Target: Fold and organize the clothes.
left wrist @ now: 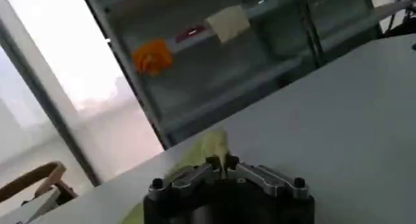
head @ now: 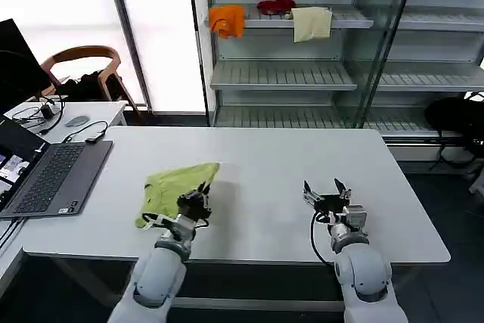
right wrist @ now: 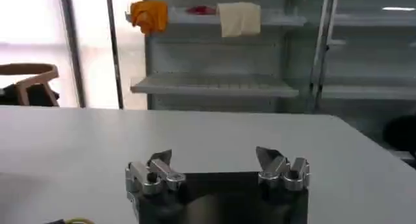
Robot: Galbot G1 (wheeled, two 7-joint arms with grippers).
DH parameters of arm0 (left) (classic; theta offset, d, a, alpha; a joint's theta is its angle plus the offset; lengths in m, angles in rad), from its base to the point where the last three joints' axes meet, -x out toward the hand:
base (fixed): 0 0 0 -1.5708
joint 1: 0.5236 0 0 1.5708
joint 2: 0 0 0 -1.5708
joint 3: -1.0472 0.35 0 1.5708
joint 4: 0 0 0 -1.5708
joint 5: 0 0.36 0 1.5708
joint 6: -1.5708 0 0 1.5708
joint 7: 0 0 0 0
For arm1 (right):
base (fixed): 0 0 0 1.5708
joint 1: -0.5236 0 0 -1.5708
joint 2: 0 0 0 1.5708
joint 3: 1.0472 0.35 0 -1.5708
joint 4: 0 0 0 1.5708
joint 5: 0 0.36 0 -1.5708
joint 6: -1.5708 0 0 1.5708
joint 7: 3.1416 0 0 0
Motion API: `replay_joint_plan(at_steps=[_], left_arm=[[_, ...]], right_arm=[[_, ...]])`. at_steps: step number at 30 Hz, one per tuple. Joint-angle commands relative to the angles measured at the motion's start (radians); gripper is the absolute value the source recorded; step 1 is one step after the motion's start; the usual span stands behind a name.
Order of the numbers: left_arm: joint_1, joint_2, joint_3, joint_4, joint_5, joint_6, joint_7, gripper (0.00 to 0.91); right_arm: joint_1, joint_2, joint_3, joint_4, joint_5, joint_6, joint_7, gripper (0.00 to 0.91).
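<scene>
The clothes, one lime yellow-green T-shirt (head: 172, 184), lie bunched on the white table (head: 265, 156) left of centre. My left gripper (head: 201, 193) sits at the shirt's near right edge, shut on a fold of the fabric. In the left wrist view the shirt (left wrist: 203, 147) rises between the closed fingertips of the left gripper (left wrist: 222, 161). My right gripper (head: 326, 191) hovers over bare table to the right, open with nothing between its fingers. The right wrist view shows the right gripper (right wrist: 214, 159) with its jaws wide apart.
An open laptop (head: 45, 175) with cables lies at the table's left edge. Behind the table stands a metal shelf rack (head: 302, 73) with orange (head: 227, 20), red (head: 276, 5) and cream (head: 311, 23) cloths. A wooden chair (head: 79, 62) is at the back left.
</scene>
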Motion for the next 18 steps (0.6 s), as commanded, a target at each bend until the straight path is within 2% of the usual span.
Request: replay_joint_plan(at_steps=[1, 4, 9, 12, 18], left_arm=[[-0.039, -0.083, 0.154, 0.049, -0.070, 0.016, -0.069, 0.907], [-0.025, -0.067, 0.166, -0.006, -0.175, 0.040, -0.066, 0.907], [-0.003, -0.033, 0.131, -0.094, -0.262, 0.014, -0.064, 0.907], [0.008, 0.007, 0.045, -0.123, -0.267, -0.027, -0.058, 0.907], [0.043, 0.061, -0.161, -0.095, -0.307, -0.072, -0.060, 0.907]], right_arm=[[0.021, 0.025, -0.081, 0.010, 0.071, -0.040, -0.005, 0.907], [0.036, 0.033, -0.114, -0.013, 0.095, -0.042, -0.004, 0.907], [0.069, 0.046, -0.191, -0.092, 0.165, -0.044, 0.024, 0.907], [0.091, 0.058, -0.236, -0.147, 0.220, -0.044, 0.047, 0.907], [0.152, 0.067, -0.310, -0.246, 0.423, -0.043, 0.094, 0.907]])
